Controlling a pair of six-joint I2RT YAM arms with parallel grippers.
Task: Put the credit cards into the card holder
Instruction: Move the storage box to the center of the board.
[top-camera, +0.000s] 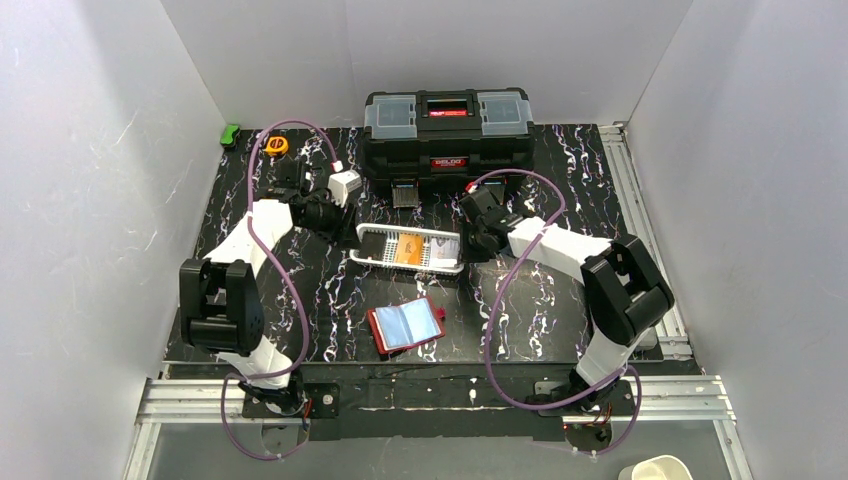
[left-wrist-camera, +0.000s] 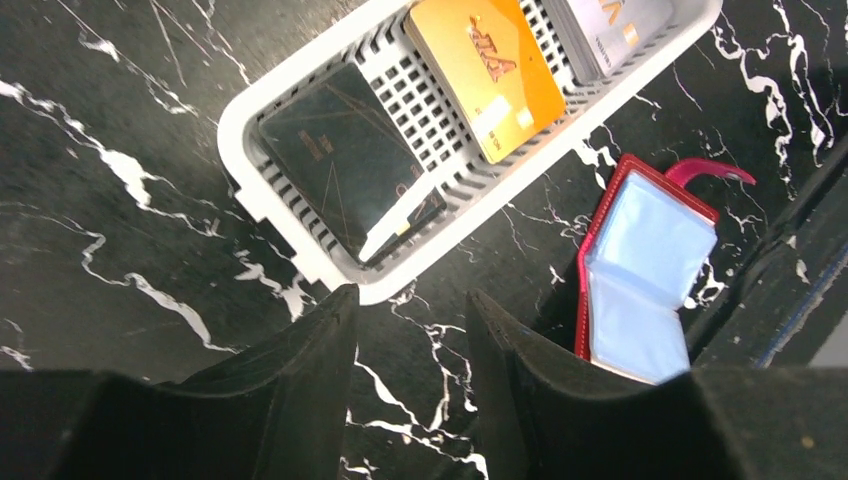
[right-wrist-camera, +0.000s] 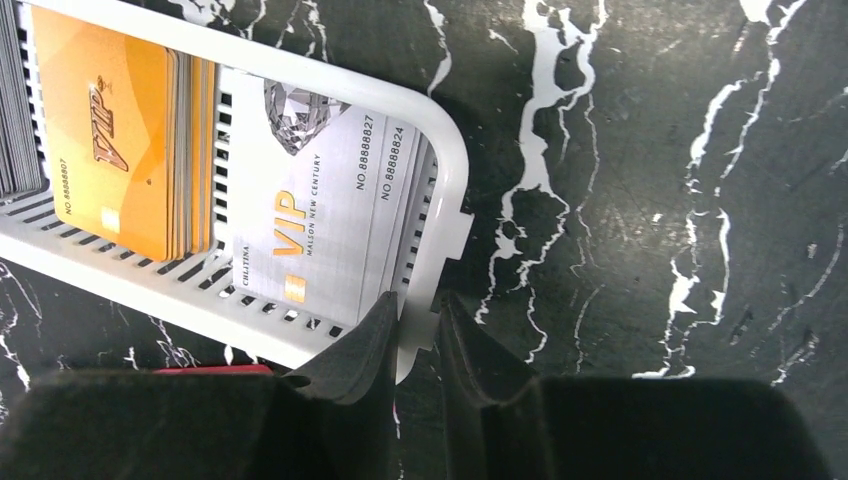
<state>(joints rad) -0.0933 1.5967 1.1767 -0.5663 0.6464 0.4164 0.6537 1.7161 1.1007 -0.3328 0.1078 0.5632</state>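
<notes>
Right gripper (right-wrist-camera: 416, 335) gripping basket (right-wrist-camera: 452, 190), cards (right-wrist-camera: 320, 200) beside

The top view looks steeply down from above and behind the 2 arm bases, far enough back to take in the whole table (top-camera: 590, 180). The left wrist view hangs nearer, looking down past the left tool (left-wrist-camera: 410, 295) at an end of the white basket (left-wrist-camera: 450, 235) and the open card holder (left-wrist-camera: 645, 250). The right wrist view sits closest, looking past the right tool (right-wrist-camera: 415, 298) at the basket's other end; all 3 views share the basket.
</notes>
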